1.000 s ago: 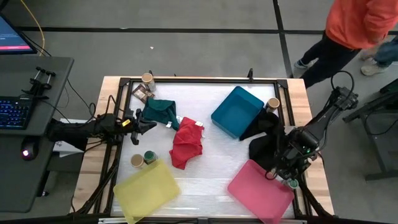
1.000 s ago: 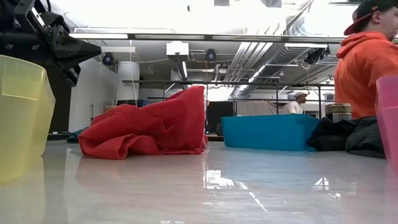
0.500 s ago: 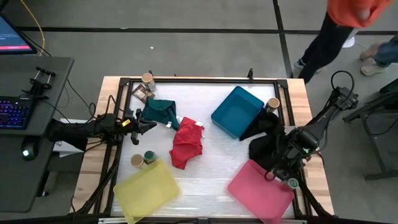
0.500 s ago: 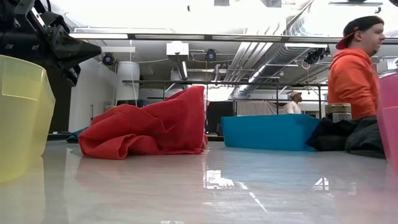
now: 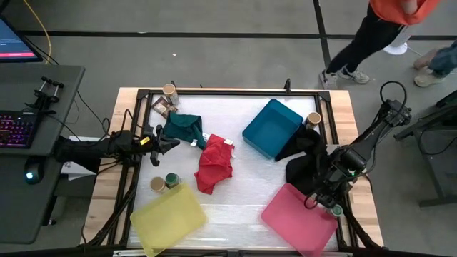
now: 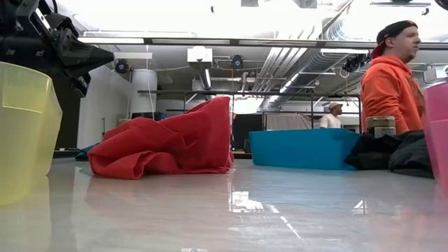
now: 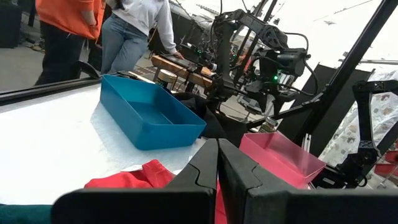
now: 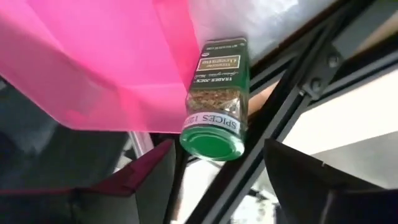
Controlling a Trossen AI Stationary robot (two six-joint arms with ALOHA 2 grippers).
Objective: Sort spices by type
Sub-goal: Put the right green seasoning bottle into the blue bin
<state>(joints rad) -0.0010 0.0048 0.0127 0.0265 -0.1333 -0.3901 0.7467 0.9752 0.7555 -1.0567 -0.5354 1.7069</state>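
Observation:
A green-lidded spice jar [image 8: 214,93] sits between the pink tray's outer wall and the black frame rail at the table's right edge [image 5: 335,210], lid toward my right gripper. My right gripper [image 8: 217,177] [image 5: 321,202] is open just above it, one finger on either side, not touching. My left gripper [image 7: 217,163] [image 5: 171,140] is shut on nothing beside the green cloth. Tan-lidded jars stand at the far left corner [image 5: 169,91], by the yellow tray [image 5: 157,185] and by the blue tray [image 5: 313,119] [image 6: 381,126]. Another green-lidded jar [image 5: 172,180] and a brown packet [image 5: 162,107] are on the left.
A red cloth [image 5: 214,164] lies mid-table, a green cloth [image 5: 184,128] left of it and a black cloth [image 5: 303,153] against the blue tray [image 5: 271,128]. The pink tray [image 5: 296,218] and yellow tray [image 5: 168,218] sit at the near edge. A person [image 6: 388,84] stands beyond the far right corner.
The person beyond the far right corner has walked along the far side. My right gripper has shifted a little and opened wider; my left arm and the things on the table have kept still.

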